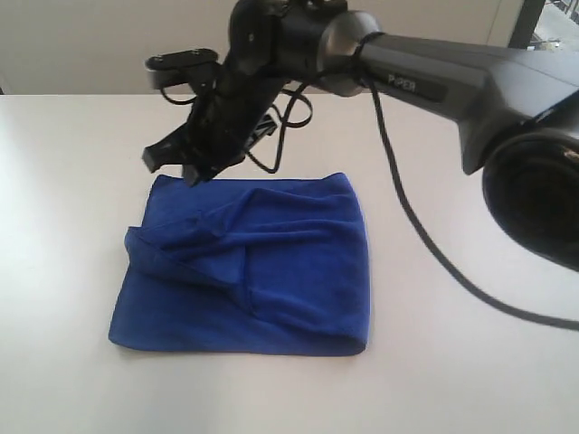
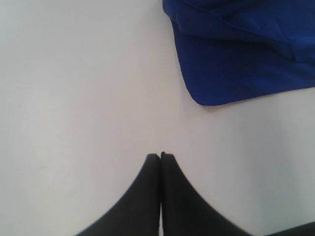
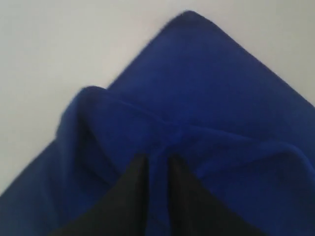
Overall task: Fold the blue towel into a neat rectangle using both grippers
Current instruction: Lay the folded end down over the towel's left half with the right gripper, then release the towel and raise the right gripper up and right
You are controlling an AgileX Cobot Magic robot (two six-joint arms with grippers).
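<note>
Two claws, one busy. Towel lies folded but rumpled on table. Right gripper at its far corner, jaws narrowly parted over a ridge; not gripping. Left gripper pressed together, off the cloth. Best smooth ridges before next fold.

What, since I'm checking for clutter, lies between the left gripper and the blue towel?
Only bare white table. The left wrist view shows the left gripper apart from the blue towel, with nothing between them.
</note>
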